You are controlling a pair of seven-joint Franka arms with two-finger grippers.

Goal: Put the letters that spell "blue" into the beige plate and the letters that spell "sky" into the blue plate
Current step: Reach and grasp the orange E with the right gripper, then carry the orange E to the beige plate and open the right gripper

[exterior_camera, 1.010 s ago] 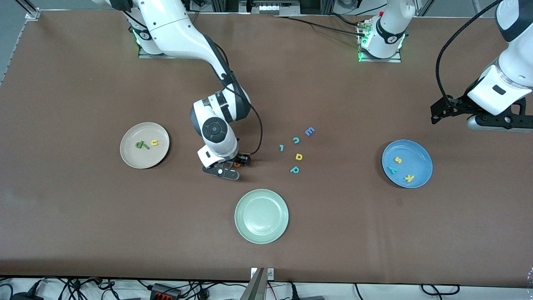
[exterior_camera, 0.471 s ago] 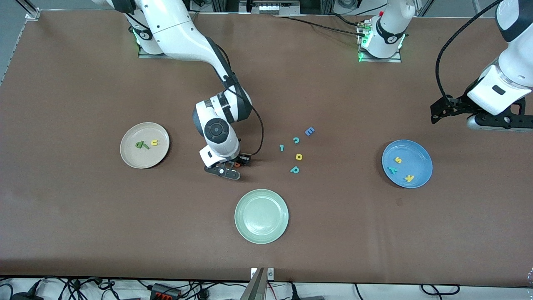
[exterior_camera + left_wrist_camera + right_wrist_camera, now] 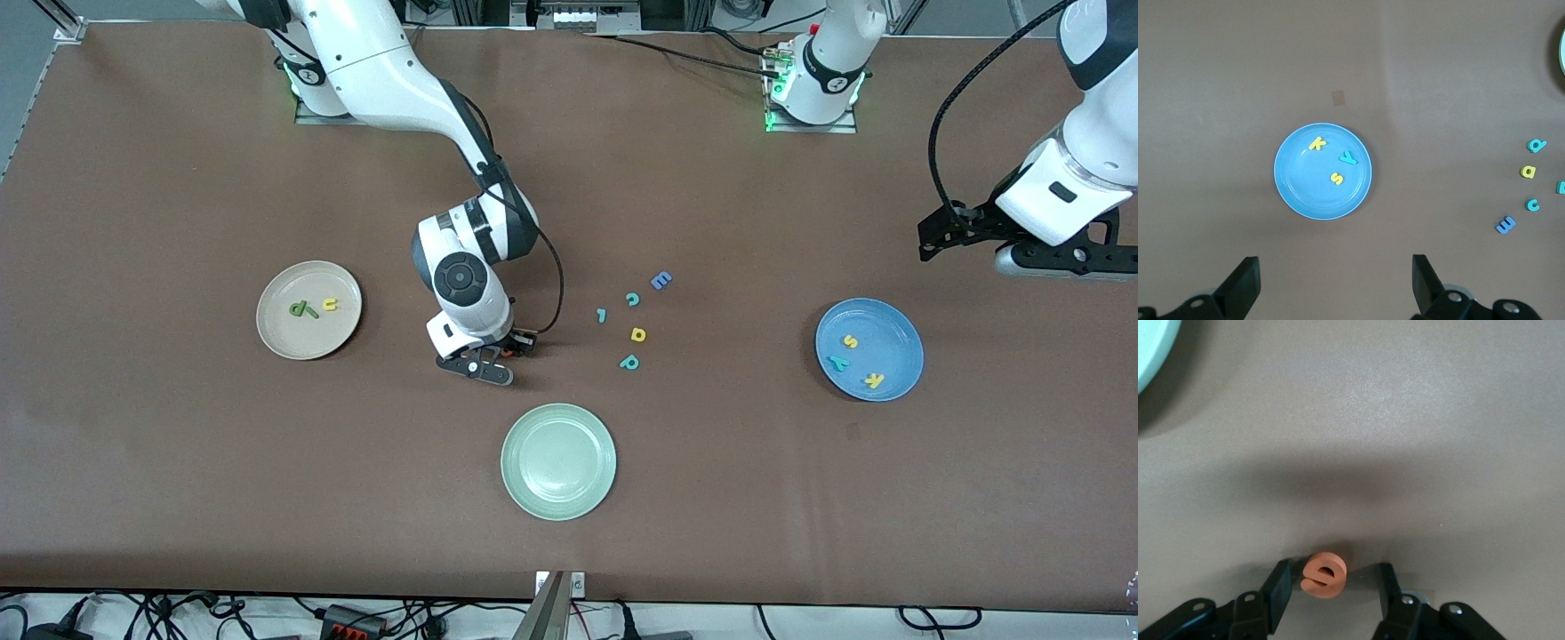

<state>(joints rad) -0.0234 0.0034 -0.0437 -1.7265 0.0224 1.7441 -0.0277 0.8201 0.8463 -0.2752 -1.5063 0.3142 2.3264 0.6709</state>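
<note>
Right gripper (image 3: 494, 358) has narrowed around small orange e (image 3: 1324, 574), not yet clamped. Round beige plate (image 3: 277, 339) holds green b, yellow u; bright blue plate (image 3: 900, 324) holds s, k, y. Left gripper (image 3: 1335, 283) waits open above it.

Three plates sit on the bench: one beige plate (image 3: 308, 310), one blue plate (image 3: 869, 349), one pale green plate (image 3: 558, 461). The beige plate holds what look like three letters, a green b (image 3: 298, 308), a thin green l (image 3: 310, 312) touching it, and a yellow u (image 3: 330, 304). The blue plate holds three: s (image 3: 850, 340), y (image 3: 837, 362), k (image 3: 874, 380). Six letters lie on the bare bench: one orange e (image 3: 1324, 575), one blue E (image 3: 661, 280), one yellow a (image 3: 638, 334), three teal pieces (image 3: 629, 362).
</note>
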